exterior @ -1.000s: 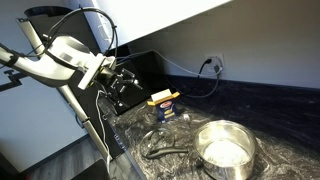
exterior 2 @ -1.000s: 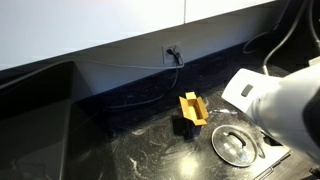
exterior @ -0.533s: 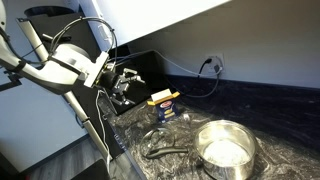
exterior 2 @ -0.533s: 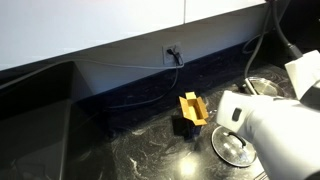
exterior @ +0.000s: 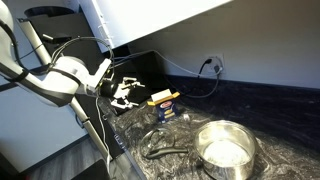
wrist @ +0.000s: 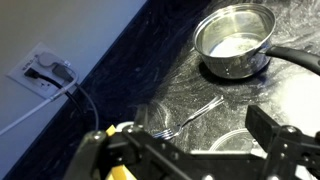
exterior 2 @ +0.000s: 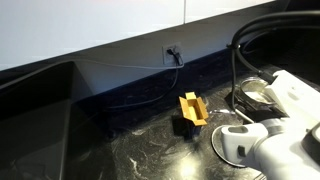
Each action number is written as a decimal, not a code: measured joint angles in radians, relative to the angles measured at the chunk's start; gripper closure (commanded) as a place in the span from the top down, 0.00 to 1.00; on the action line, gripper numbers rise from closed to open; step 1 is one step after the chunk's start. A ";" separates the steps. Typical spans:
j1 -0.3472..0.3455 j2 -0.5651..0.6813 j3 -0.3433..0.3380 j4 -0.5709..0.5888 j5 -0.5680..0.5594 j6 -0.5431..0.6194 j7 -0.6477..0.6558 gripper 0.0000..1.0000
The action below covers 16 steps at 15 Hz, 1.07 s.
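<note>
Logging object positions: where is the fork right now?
In the wrist view, the fork lies on the dark countertop, lower left of the steel pot.

The gripper point(exterior: 125, 92) hangs above the counter point(exterior: 275, 112) with its jaws wide and open air below it. The nearest obstacle is the box point(exterior: 163, 98), which stands just ahead and a little lower; in the wrist view its yellow edge shows close by one finger. Ahead of the gripper the fork point(wrist: 190, 118) lies flat on the stone, so there is room to pass above it. Farther ahead the pot point(wrist: 235, 40) stands upright with its mouth open, well apart from the box, and the fork lies between them. The wall closes off one side, where the socket point(wrist: 45, 70) sits and its cable point(wrist: 80, 95) trails down toward the box.
</note>
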 measured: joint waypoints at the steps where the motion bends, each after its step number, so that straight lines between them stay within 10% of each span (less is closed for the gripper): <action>1: 0.000 0.001 -0.002 -0.004 -0.005 0.000 -0.004 1.00; 7: 0.012 0.031 0.005 -0.002 -0.045 -0.053 -0.034 1.00; 16: 0.080 0.243 0.021 0.010 -0.433 -0.168 -0.069 1.00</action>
